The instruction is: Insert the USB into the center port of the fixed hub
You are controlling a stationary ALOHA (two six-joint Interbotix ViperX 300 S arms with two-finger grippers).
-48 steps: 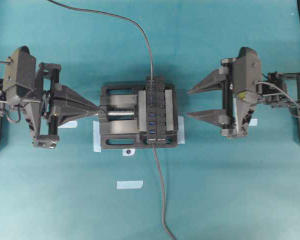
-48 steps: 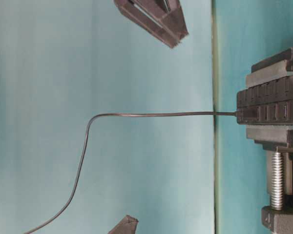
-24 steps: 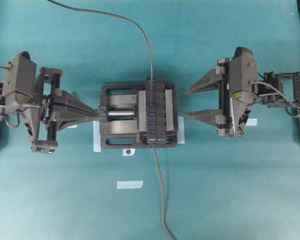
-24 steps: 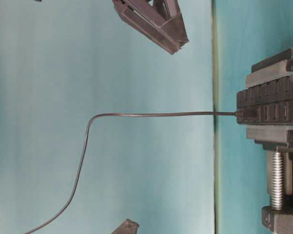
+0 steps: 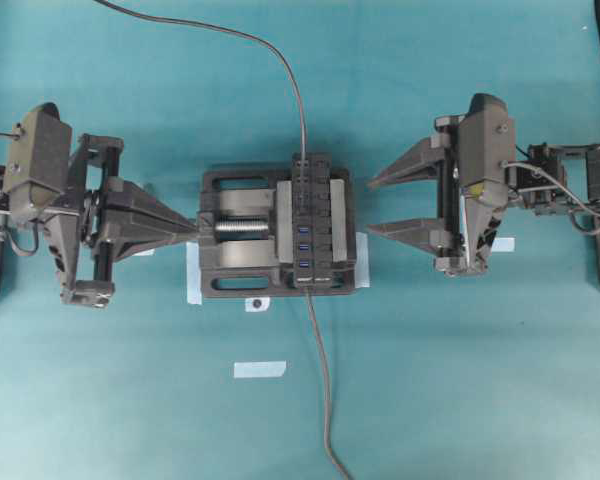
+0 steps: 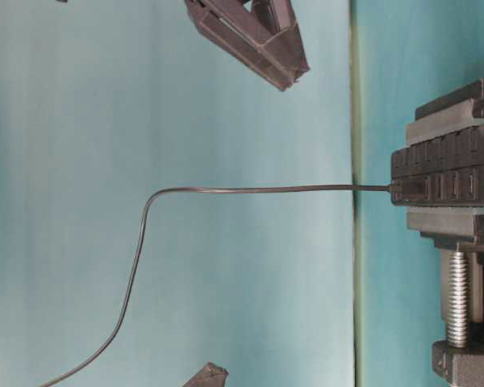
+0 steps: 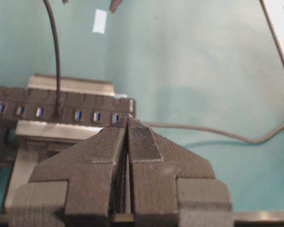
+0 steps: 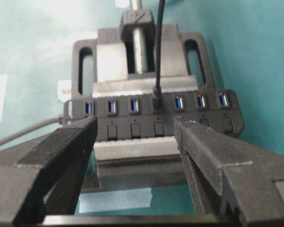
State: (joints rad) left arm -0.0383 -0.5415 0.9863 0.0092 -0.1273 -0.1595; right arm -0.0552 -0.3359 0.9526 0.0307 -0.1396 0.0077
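Note:
The fixed hub is a long black bar clamped in a vise, with a row of blue ports. The USB sits plugged into the center port, with three blue slots on each side, and its thin cable runs off to the far edge. My right gripper hangs open just right of the hub, nothing between its fingers. My left gripper is shut and empty, its tip at the vise's screw end. In the left wrist view the plug shows beyond the shut left gripper.
The black vise with a silver screw holds the hub and is taped to the teal mat. The hub's own grey lead trails toward the near edge. A loose strip of white tape lies in front of the vise.
The right gripper has edged slightly left toward the hub, still open. The left arm has shifted a little at its wrist, with its tip staying by the vise screw.

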